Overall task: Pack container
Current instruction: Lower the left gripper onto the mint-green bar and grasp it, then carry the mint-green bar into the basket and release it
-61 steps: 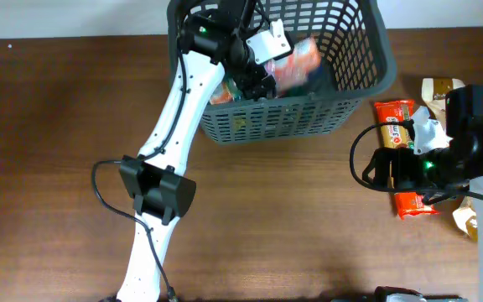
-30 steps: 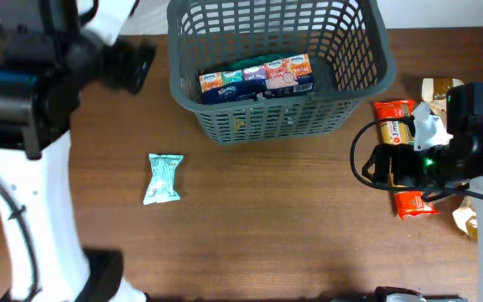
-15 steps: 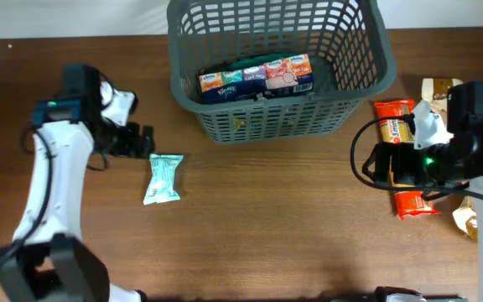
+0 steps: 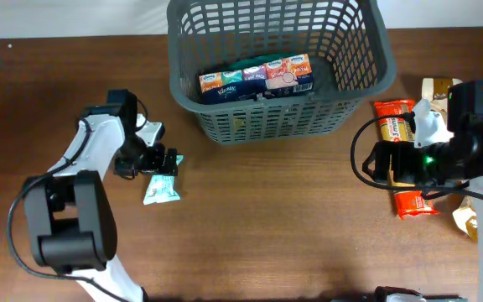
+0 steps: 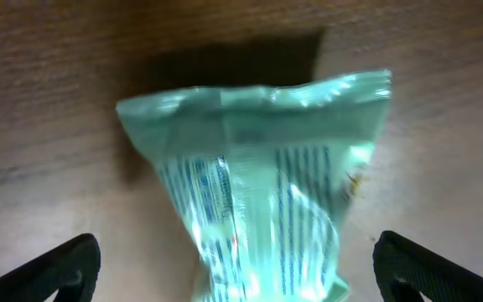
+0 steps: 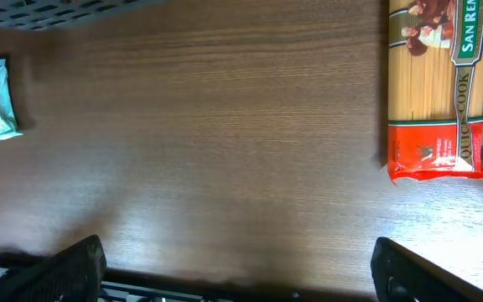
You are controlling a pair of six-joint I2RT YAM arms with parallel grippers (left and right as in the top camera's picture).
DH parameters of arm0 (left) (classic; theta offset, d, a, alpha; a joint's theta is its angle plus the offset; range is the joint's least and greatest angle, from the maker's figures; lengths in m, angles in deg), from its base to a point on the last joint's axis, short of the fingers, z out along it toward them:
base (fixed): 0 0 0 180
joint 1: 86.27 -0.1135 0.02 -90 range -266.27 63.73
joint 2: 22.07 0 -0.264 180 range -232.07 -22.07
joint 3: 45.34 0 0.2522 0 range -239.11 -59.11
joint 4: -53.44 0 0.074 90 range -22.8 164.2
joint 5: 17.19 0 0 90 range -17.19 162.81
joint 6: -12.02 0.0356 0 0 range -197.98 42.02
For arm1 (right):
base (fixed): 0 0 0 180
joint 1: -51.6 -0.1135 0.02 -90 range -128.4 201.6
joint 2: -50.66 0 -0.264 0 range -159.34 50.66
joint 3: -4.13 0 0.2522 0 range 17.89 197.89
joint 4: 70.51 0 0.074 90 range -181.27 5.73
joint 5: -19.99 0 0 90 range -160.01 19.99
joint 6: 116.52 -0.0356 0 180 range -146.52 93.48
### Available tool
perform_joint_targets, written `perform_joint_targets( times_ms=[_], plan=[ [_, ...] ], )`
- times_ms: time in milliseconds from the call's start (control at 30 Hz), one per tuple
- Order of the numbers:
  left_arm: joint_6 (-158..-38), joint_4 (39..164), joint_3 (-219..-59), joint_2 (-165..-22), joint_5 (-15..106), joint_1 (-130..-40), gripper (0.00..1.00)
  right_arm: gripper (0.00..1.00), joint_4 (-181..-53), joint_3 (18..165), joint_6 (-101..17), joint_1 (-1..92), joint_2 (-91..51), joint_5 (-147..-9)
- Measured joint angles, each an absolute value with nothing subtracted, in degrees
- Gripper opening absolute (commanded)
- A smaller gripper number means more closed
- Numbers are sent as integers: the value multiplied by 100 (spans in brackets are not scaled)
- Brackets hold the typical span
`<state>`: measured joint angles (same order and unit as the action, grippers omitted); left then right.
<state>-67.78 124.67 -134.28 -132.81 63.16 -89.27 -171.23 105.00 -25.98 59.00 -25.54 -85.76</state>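
Straddling a pale green packet (image 5: 258, 201), the left claw (image 5: 237, 273) is released: its dark fingertips (image 5: 61, 268) sit at the lower corners of the left wrist view, spread wider than the packet, and neither visibly touches it. From overhead this claw hangs over the packet's upper end, left of the frame's centre, and the packet lies flat on the wooden surface (image 4: 267, 218). Up and to the right, near the packet but apart from it, stands the container (image 4: 275, 122), filling the upper middle, with its far rim cut off by the top edge. A row of tissue packs (image 4: 254, 77) lies inside along its front wall. Bare wood runs across the lower middle, between packet and right arm. The right claw (image 6: 246, 268) is also released, wide open over bare surface. A red spaghetti packet (image 6: 430, 92) lies at the upper right of its wrist view, clear of the fingers.
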Motion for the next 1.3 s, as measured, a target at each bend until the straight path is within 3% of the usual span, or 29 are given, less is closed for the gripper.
perform_joint_targets(
  times_ms=[267,400,500,633,767,867,1100,1300],
  plan=[
    [-6780,12330,-13358,-13525,6373,-8910,100,99,-17125,10500,-2594,5900,-2554,-8576],
    [-6800,12321,-13363,-13556,6448,-8888,89,99,-17136,10500,-2585,5900,-2554,-8576],
    [-6830,12319,-13398,-13615,6511,-8877,63,99,-17145,10500,-2583,5900,-2554,-8576],
    [-6819,12332,-13437,-13681,6587,-8853,49,99,-17149,10500,-2583,5900,-2556,-8576],
    [-6841,12332,-13439,-13700,6594,-8853,15,99,-17149,10500,-2585,5900,-2554,-8576],
    [-6859,12375,-13468,-13700,6590,-8853,2,99,-17149,10500,-2585,5900,-2554,-8576],
    [-6859,12950,-13913,-13897,6572,-8833,2,99,-17152,10500,-2583,5900,-2554,-8576],
    [-6968,13881,-15561,-13969,6559,-8897,2,99,-17169,10500,-2583,5900,-2554,-8576]
  ],
)
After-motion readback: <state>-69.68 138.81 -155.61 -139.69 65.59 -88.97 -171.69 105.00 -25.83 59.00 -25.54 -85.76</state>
